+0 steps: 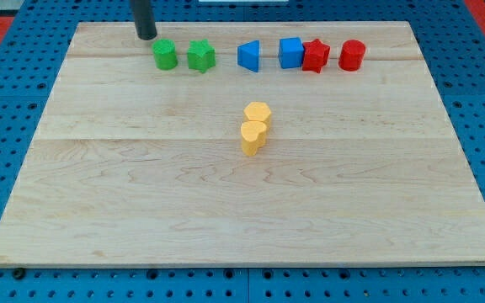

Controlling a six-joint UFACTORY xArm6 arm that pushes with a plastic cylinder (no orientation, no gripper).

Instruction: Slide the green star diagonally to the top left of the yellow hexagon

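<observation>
Our tip (pixel 146 37) rests near the tabletop's (pixel 141 202) top-left corner, just beside the green cylinder (pixel 165 55), left of the green star (pixel 200 56); no hand shows.

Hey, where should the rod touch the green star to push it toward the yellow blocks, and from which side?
Probably its upper-left face. The green star sits in the top row, and the yellow hexagon lies below and to its right, so a push must run that way. My tip is up-left beside the green round block, which it must pass first.
</observation>
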